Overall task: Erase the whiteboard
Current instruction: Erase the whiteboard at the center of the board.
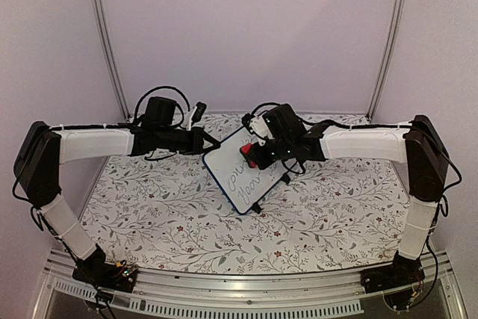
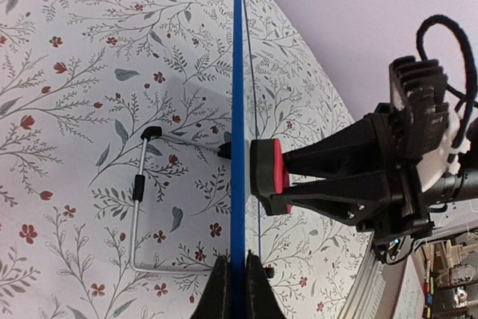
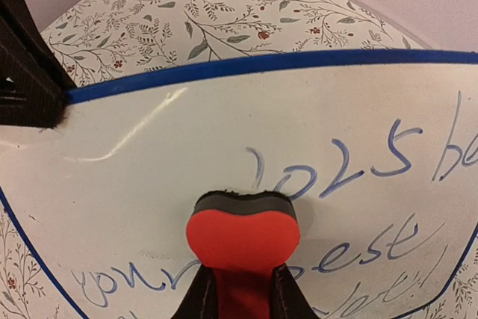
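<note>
Risk: whiteboard (image 1: 240, 177) twisting or slipping out of a thin edge pinch if eraser (image 3: 243, 233) pushes too hard; ink missed near corners. Whiteboard mid-table (image 1: 149, 214), standing up, rim clamped by left gripper (image 2: 239, 289). Right gripper (image 3: 243, 293) closed on red eraser, felt flat against written face, amid handwriting.

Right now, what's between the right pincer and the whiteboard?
Only the red eraser, gripped in the right pincer, its dark felt face against the whiteboard. The left wrist view shows this edge-on.
</note>
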`<state>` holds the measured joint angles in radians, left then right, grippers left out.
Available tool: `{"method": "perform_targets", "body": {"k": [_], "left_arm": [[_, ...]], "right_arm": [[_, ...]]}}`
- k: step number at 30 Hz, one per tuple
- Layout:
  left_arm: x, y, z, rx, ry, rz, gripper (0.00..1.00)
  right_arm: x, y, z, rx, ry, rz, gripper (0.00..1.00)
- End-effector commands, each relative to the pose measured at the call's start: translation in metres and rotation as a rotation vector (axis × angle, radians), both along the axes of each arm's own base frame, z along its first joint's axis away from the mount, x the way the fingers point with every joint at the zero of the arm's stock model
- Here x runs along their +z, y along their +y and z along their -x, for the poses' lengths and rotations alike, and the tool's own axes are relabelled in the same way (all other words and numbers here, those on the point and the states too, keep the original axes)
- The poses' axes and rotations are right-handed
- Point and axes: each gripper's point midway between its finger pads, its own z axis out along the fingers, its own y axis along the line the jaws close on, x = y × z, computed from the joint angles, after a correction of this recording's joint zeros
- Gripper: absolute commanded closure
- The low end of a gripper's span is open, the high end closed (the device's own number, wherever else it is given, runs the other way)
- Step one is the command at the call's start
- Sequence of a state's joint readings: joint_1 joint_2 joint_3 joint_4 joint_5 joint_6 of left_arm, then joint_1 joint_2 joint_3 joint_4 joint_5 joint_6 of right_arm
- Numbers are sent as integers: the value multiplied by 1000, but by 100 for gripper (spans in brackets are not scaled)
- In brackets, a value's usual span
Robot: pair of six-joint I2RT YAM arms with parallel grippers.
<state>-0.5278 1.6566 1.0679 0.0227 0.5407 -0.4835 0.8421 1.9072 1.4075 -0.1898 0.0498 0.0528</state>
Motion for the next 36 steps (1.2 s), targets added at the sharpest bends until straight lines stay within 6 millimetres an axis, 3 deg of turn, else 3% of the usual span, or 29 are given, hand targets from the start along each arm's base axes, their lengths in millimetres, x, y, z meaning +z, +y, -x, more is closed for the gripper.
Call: {"method": "perform_targets", "body": {"k": [1,7,19,25,30,36], "left_arm": [[9,-7,5,-32,-12,30,100],[9,-6,5,-32,-12,31,100],[12,-7,6,-33,-16,36,100],[13,-6,6,-33,-20,37,100],[14,-6,6,-34,-20,38,100],[13,-6,6,-32,-20,37,100]], "right_arm": [[-39,-25,18,-21,89,79,95],[-30,-24,16,-30,73,60,95],[12,3,-25,-36,-7,20,94],[-3,3,-24,-27,18,43,95],[-32,-12,-6,-26,73,69,95],[-45,-31,13,-38,103,76,95]]}}
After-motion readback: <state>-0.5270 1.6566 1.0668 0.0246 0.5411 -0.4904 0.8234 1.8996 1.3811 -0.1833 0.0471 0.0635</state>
